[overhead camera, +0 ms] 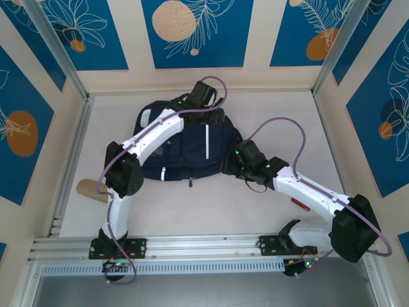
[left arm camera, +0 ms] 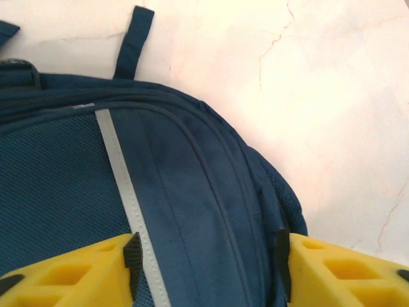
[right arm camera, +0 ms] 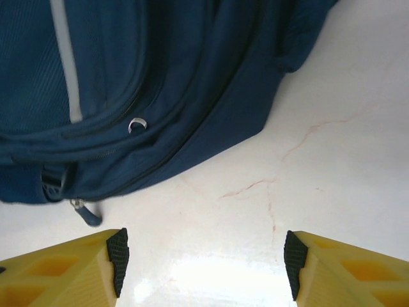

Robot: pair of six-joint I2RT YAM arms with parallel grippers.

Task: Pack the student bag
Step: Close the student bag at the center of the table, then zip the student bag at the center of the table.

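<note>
Student bag [overhead camera: 188,153] lying flat on the counter [overhead camera: 211,211], centre of the top view, left gripper [left arm camera: 208,265] jaws parted over the bag's navy fabric — clamping nothing, right gripper [right arm camera: 204,261] jaws wide over pale counter — bag's edge in upper left of its frame

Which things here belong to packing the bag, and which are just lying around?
For the job:
- bag
- left gripper, open over the bag
- right gripper, open beside the bag

Lying about:
- tan object, too unclear to name
</note>
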